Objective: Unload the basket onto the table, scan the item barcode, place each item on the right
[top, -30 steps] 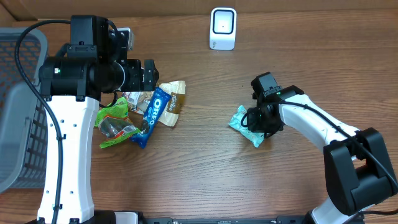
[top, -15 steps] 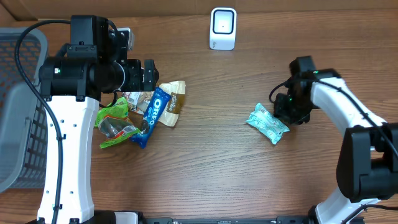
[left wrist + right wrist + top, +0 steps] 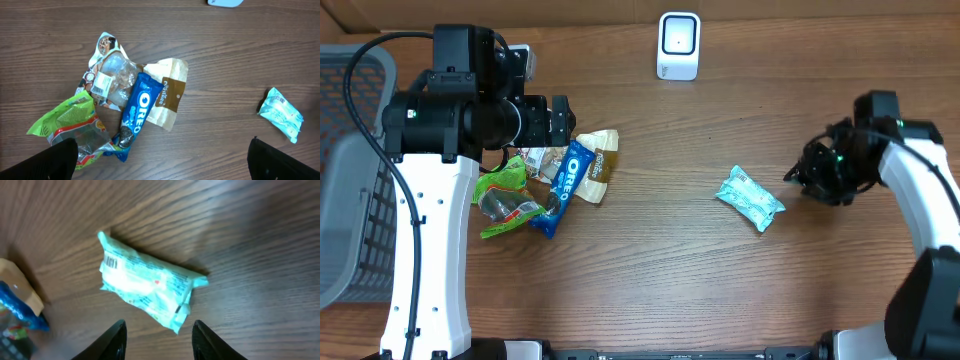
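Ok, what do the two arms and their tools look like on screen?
Both are white links joined by black joint housings. The left arm has a long white link and a black cable looping beside it. The right arm glows green near its wrist. The left tool and right tool have black fingers.

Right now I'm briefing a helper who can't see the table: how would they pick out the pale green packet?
Start at the white scanner at the far edge of the wooden table, then come nearer and right. A small mint-green packet lies alone there, barcode showing, while the other snacks sit heaped at the left.
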Available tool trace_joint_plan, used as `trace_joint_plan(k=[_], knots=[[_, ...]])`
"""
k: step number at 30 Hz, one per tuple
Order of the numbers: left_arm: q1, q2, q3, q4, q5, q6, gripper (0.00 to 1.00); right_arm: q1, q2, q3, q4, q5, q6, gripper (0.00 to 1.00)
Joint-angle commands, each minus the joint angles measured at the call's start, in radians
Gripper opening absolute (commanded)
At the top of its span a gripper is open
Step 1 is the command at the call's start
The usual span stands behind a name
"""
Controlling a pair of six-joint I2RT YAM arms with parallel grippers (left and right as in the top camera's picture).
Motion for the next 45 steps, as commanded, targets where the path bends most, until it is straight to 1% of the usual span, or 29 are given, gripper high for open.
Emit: trace_joint_plan(k=[1, 6, 9, 12, 13, 29, 31, 39, 45], knots=[[0.0, 0.004, -0.004, 0.0, -0.005, -0.011, 1.0, -0.002, -0.067, -0.153, 0.077, -0.006, 0.082, 0.48], [0.0, 0.004, -0.004, 0.0, -0.005, -0.011, 1.0, -0.002, -0.082, -0.304, 0.23, -0.064, 0.11, 0.48], [0.0, 0.004, -0.004, 0.0, -0.005, -0.011, 1.0, -0.002, -0.082, -0.318, 0.243, -0.066, 0.113, 0.49], [0.0, 0.004, -0.004, 0.0, -0.005, -0.011, 1.0, -0.002, -0.082, -0.318, 0.243, -0.074, 0.109, 0.61], [0.0, 0.004, -0.004, 0.0, -0.005, -0.011, 1.0, -0.002, -0.082, -0.318, 0.241, -0.074, 0.109, 0.61], [0.0, 0.004, -0.004, 0.0, -0.005, -0.011, 1.0, -0.002, -0.082, -0.327, 0.25, -0.073, 0.114, 0.62], [0.0, 0.004, -0.004, 0.0, -0.005, -0.011, 1.0, -0.002, -0.082, -0.346, 0.256, -0.074, 0.136, 0.64], [0.0, 0.004, -0.004, 0.0, -0.005, -0.011, 1.0, -0.002, -0.081, -0.435, 0.369, -0.114, 0.188, 0.64], [0.0, 0.004, -0.004, 0.0, -0.005, -0.011, 1.0, -0.001, -0.081, -0.507, 0.513, -0.114, 0.259, 0.65]])
